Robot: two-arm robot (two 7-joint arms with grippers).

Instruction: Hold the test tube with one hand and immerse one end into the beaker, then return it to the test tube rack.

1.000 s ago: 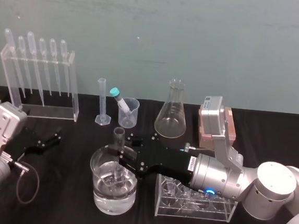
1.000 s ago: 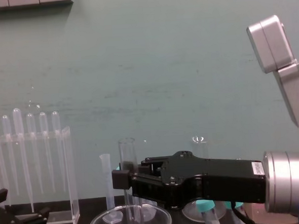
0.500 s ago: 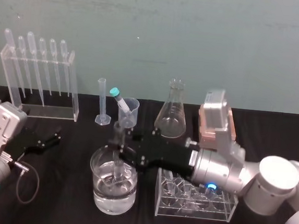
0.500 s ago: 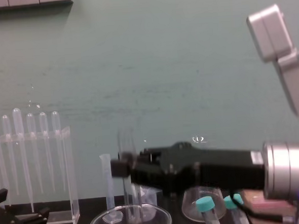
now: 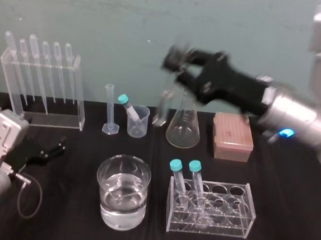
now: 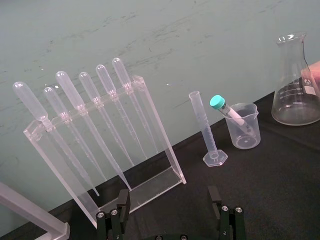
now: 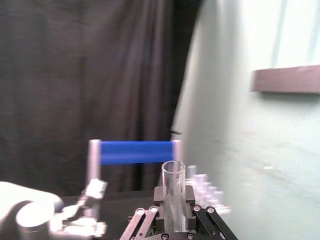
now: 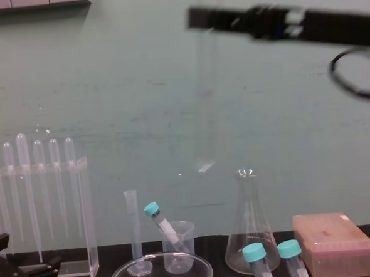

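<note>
We see the test tube (image 8: pixel 206 106) hanging upright, high in the air. Its round end is higher than the top of the flask (image 8: pixel 250 235) and far up from the beaker (image 5: pixel 122 192) of water. The right gripper (image 5: pixel 177 59) pinches it just below its open rim. The pink box (image 5: pixel 232 136) sits on the table beside the flask. The left gripper (image 6: pixel 167 220) rests low at our left, fingers spread apart.

Right pincer (image 5: pixel 176 58) with test tube (image 5: pixel 162 108) lifted out of beaker (image 5: pixel 102 189), moved up, toward 1 o'clock. Tube end now out of water, hanging well above desk (image 5: pixel 287 210), near flask (image 5: pixel 183 125).
</note>
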